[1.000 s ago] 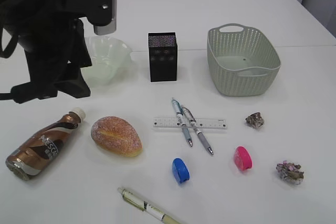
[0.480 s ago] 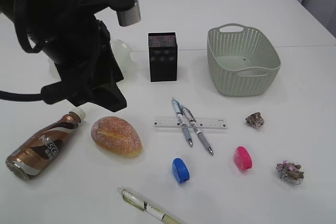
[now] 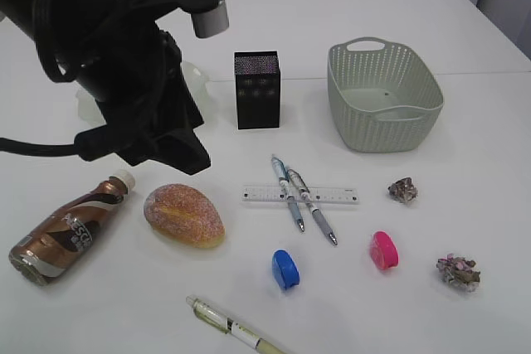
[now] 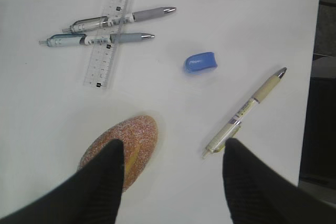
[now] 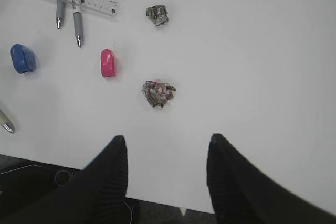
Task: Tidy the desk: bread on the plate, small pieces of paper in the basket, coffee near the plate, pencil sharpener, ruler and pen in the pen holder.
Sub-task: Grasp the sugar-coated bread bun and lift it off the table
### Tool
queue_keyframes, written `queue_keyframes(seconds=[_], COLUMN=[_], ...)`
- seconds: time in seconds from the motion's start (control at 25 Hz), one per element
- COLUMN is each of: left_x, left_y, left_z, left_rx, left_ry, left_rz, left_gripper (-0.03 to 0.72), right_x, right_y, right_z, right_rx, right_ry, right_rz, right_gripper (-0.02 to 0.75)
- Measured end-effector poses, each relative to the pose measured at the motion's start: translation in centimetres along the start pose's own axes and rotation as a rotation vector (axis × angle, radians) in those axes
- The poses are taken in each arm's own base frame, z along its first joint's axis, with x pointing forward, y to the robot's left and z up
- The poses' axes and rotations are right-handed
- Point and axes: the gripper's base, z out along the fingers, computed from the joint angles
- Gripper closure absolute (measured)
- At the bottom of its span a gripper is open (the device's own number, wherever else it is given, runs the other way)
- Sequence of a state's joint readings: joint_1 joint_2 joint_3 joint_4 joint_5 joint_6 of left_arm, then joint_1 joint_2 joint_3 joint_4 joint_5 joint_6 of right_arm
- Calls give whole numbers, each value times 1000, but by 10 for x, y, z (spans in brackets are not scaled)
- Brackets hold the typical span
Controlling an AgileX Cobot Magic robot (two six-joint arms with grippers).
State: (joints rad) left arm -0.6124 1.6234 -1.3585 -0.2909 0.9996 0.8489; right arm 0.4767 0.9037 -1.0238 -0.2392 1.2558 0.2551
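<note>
The sugared bread [image 3: 184, 215] lies left of centre, with the brown coffee bottle [image 3: 70, 228] lying on its side to its left. My left gripper [image 4: 173, 148] is open and hovers above the table; its left finger overlaps the bread [image 4: 137, 139] in the left wrist view. The left arm [image 3: 133, 72] hides most of the clear plate [image 3: 193, 79]. A ruler [image 3: 300, 196] lies under two pens [image 3: 286, 191]. A blue sharpener [image 3: 284, 269], a pink sharpener [image 3: 383, 249] and a cream pen [image 3: 232, 329] lie in front. My right gripper [image 5: 165, 145] is open and empty above the table's front edge.
The black pen holder [image 3: 257, 89] stands at the back centre and the grey-green basket [image 3: 383, 97] at the back right. Two crumpled paper pieces [image 3: 402, 191] [image 3: 458, 272] lie at the right; the nearer one [image 5: 160, 93] is ahead of the right gripper.
My left arm has swung right and forward, from beside the plate to above the bread, and now covers most of the plate. The objects on the table have not moved.
</note>
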Motion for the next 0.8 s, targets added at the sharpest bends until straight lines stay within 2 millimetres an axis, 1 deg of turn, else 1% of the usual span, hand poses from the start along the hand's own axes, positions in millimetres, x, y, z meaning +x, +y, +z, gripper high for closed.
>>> queue_keyframes(seconds=[0.2, 0.52, 0.6, 0.68, 0.8], left_x=[0, 7, 8, 9, 13], left_y=[1, 9, 10, 12, 17], left_z=[0, 3, 4, 9, 24], left_rx=[-13, -78, -86, -83, -76], left_ry=[-4, 82, 99, 116, 166], left_rz=[4, 71, 82, 86, 100], left_gripper=[256, 253, 236, 193, 134], right_x=[0, 0, 0, 0, 0], right_y=[0, 0, 0, 0, 0], right_z=[0, 0, 0, 0, 0], right_rx=[0, 0, 0, 0, 0], right_ry=[0, 0, 0, 0, 0], right_rz=[0, 0, 0, 0, 0], right_gripper=[343, 343, 343, 343, 343])
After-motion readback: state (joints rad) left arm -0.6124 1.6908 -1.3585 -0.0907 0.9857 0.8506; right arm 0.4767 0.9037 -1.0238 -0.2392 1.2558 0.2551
